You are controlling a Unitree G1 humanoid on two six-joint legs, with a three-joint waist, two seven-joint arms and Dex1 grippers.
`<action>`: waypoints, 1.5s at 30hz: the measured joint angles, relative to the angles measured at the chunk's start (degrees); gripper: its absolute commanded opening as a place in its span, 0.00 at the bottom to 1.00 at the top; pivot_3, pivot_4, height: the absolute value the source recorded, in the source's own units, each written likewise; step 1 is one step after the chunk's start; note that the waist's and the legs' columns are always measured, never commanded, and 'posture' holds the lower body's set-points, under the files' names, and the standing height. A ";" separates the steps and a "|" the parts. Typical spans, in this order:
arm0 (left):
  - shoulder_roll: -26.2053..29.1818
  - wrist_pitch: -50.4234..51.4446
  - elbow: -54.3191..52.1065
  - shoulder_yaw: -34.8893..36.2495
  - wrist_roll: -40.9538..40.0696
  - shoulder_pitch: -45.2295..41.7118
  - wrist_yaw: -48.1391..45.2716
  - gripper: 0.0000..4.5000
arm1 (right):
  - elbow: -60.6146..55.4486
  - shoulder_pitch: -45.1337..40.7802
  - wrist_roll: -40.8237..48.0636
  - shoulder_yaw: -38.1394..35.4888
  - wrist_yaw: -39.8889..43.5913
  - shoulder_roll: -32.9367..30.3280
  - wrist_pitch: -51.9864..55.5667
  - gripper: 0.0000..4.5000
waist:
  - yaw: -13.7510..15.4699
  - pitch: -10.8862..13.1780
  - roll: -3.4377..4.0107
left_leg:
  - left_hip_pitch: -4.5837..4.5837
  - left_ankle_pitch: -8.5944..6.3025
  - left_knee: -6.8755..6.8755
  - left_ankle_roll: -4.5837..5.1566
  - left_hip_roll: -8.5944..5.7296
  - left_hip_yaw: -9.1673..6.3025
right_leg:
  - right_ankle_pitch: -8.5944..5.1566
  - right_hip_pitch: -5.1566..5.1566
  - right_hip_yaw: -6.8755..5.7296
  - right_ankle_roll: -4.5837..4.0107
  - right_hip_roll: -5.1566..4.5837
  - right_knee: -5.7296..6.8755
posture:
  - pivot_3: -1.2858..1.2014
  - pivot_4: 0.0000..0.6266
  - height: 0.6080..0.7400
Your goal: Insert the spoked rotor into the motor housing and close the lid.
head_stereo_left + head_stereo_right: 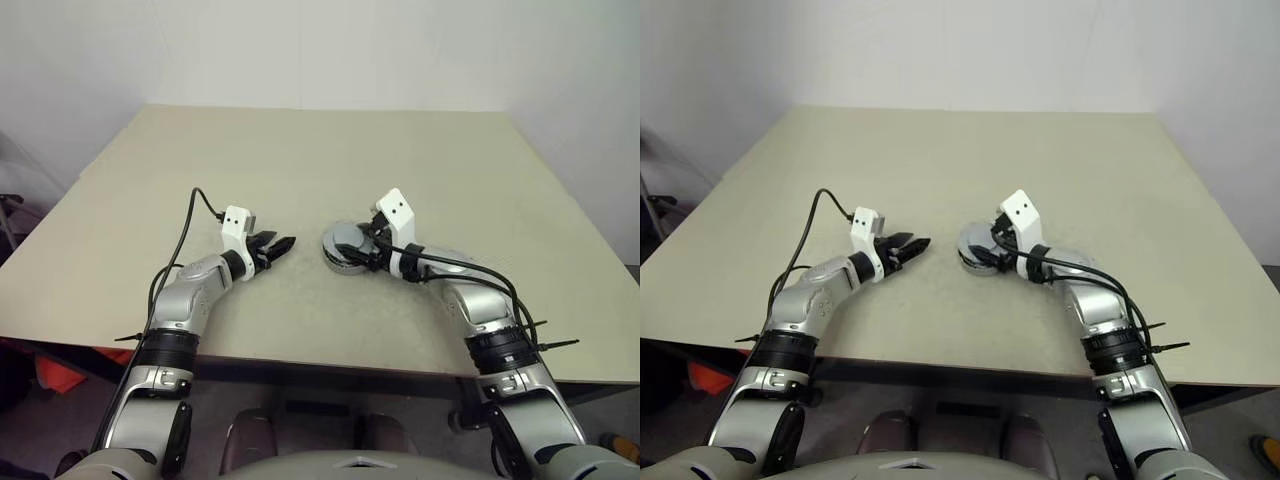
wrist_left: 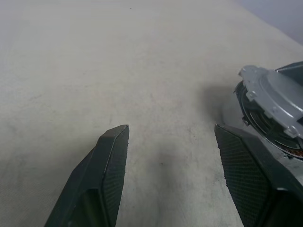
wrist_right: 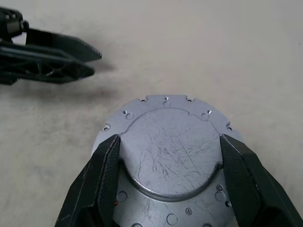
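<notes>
The motor housing [image 1: 338, 265] is a short grey cylinder standing on the tan table [image 1: 300, 150] just right of centre. The lid [image 3: 170, 151], a smooth scratched grey cap, rests on top of it, and in the left wrist view the lid [image 2: 274, 101] looks tilted over the housing's dark inside [image 2: 265, 126]. My right gripper [image 3: 169, 138] is shut on the lid, one finger against each side. My left gripper [image 1: 283, 245] hovers open a short way to the housing's left, pointing at it, with nothing between its fingers [image 2: 111, 156]. The spoked rotor is hidden.
The table stretches bare far beyond and to both sides of the arms. Its front edge [image 1: 330, 360] runs close under my forearms. Black cables loop off both wrists.
</notes>
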 measured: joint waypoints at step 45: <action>-0.13 -0.42 -0.66 -0.01 -0.03 0.97 0.88 0.67 | 1.46 -1.10 -2.22 1.34 2.43 -1.42 1.63 0.70 | 0.05 -0.05 -0.08 | 0.12 0.02 0.00 0.04 0.00 0.00 | 0.00 0.24 0.00 -0.01 -0.01 0.01 | 0.52 0.00 1.00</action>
